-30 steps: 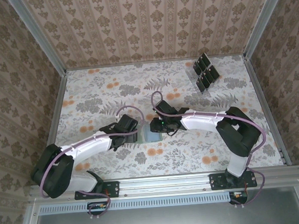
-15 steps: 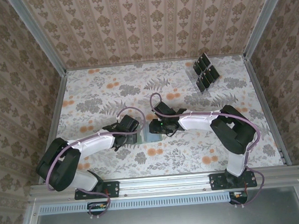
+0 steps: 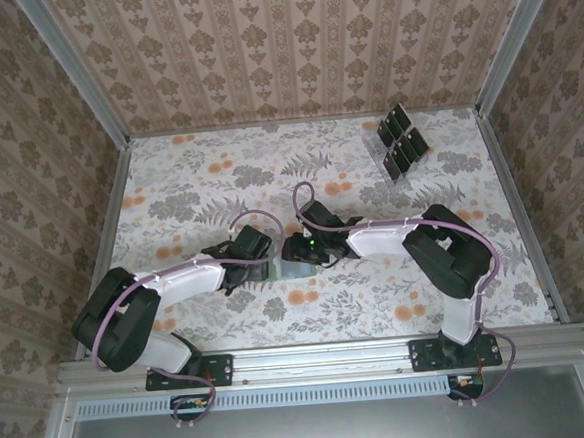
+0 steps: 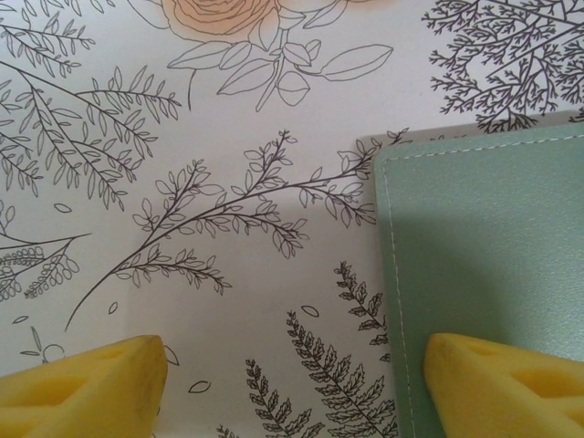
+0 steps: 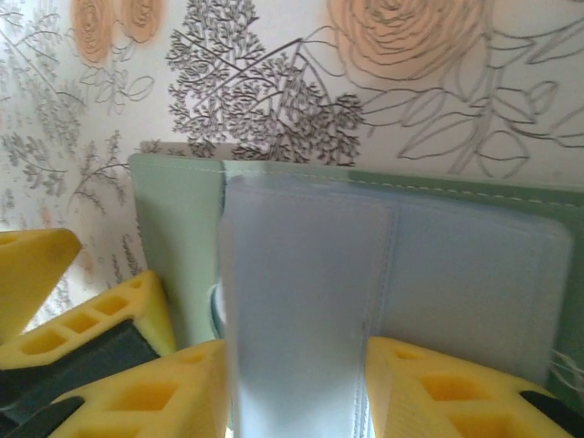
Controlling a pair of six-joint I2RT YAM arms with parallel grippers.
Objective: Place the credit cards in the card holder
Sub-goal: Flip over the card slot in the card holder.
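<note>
We find the grey-green card holder [image 3: 284, 271] lying flat at centre frame in the overhead view, between both grippers. The left gripper [image 4: 292, 392] has its jaws wide apart, one fingertip [image 4: 506, 383] over the holder's edge. The right gripper [image 5: 310, 392] flanks the holder's pale inner flap [image 5: 301, 292]; we cannot tell whether it pinches it. The black credit cards [image 3: 399, 141] stand upper right on a clear rack [image 3: 371, 148], well apart from both grippers and nearer the right arm.

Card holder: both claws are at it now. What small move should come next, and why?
Probably lift the pale flap a little with the right claw, to open the card holder. Its fingers flank the flap, the open left claw has one finger over the holder's edge, and the cards sit in their rack.
</note>
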